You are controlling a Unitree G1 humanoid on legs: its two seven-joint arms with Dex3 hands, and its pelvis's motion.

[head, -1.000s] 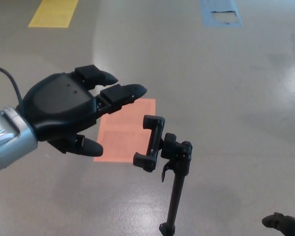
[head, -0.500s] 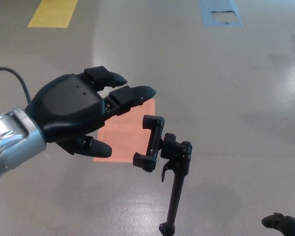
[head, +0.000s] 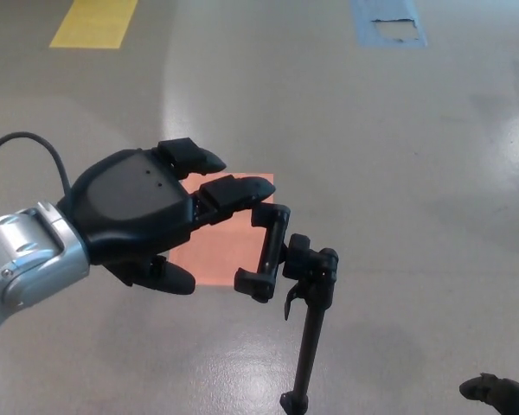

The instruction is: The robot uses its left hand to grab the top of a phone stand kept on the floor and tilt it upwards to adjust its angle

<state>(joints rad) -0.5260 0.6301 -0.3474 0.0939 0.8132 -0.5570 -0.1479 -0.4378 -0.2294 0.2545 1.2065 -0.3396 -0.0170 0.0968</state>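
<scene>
A black phone stand [head: 307, 320] rises from the floor at lower centre, its pole topped by an empty clamp cradle [head: 266, 251] that faces left. My left hand [head: 151, 216] comes in from the left, open, with fingers spread. Its two long fingers [head: 233, 190] reach just above the cradle's upper jaw; I cannot tell whether they touch it. The thumb [head: 164, 275] hangs below, level with the cradle's lower end and to its left. Only a dark tip of my right hand [head: 500, 394] shows at the bottom right corner.
Grey polished floor all round. An orange-pink rectangle [head: 216, 246] lies on the floor behind the hand. Yellow tape [head: 93, 22] is at the top left and a blue patch [head: 389, 22] at the top right.
My left hand has moved right and slightly down toward the cradle; its fingertips now reach the cradle's top. The stand has not moved.
</scene>
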